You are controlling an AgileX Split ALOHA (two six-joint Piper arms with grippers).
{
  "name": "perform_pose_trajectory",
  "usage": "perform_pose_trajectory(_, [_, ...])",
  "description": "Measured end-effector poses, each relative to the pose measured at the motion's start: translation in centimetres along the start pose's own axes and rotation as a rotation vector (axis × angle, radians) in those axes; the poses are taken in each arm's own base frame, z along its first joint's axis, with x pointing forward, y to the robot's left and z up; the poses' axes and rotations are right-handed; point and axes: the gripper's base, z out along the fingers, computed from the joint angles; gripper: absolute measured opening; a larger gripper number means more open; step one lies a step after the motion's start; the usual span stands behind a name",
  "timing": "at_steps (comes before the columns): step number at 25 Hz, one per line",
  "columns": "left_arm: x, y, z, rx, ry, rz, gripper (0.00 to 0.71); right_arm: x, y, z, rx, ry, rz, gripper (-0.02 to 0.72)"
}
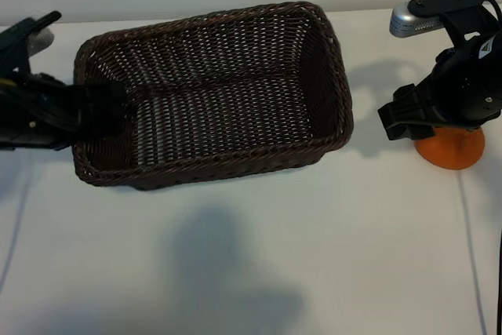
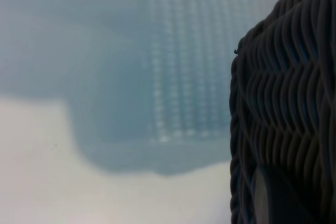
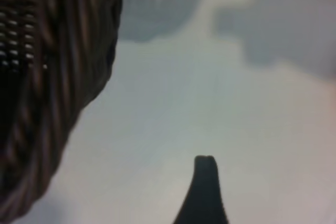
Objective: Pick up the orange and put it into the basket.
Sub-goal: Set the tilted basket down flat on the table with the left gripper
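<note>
Dark woven basket (image 2: 286, 114) wall close beside pale table (image 2: 63, 182); blurred shadow beyond

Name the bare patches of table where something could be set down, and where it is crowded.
Free: the wide strip in front of the basket, and the gap between the basket and the orange. Crowded: the basket's left end, at the left gripper, and the right edge, where the right gripper hangs by the orange.

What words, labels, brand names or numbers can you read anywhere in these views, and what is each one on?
None can be read in any view.
Dark-brown woven wicker basket: plain weave, no tag or label.
Small bright-orange fruit: no sticker visible; partly hidden by the right arm.
White table: no marks.
Black arms and silver camera housing: only a small pale mark, too small to read.
</note>
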Motion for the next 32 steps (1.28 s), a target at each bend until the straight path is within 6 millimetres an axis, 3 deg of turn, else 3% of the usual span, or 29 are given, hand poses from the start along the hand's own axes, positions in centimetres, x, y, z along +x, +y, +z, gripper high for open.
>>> perform_pose_trajectory(10, [-3.9,-1.0,4.7,-0.001,0.036,0.083,0.151,0.1,0.0,0.0,-0.002,0.010,0.001,0.581])
perform_pose_trajectory(19, [-3.7,-4.8,10.0,0.043,0.115,0.183,0.151,0.1,0.0,0.0,-0.002,0.010,0.002,0.581])
perform_pose_trajectory(25, [-3.3,-4.4,12.2,0.020,0.129,0.160,0.150,0.1,0.0,0.0,-0.003,0.011,0.002,0.581])
perform_pose_trajectory(32, [-2.9,-3.8,13.5,0.003,0.150,0.149,0.150,0.1,0.0,0.0,-0.003,0.013,0.002,0.581])
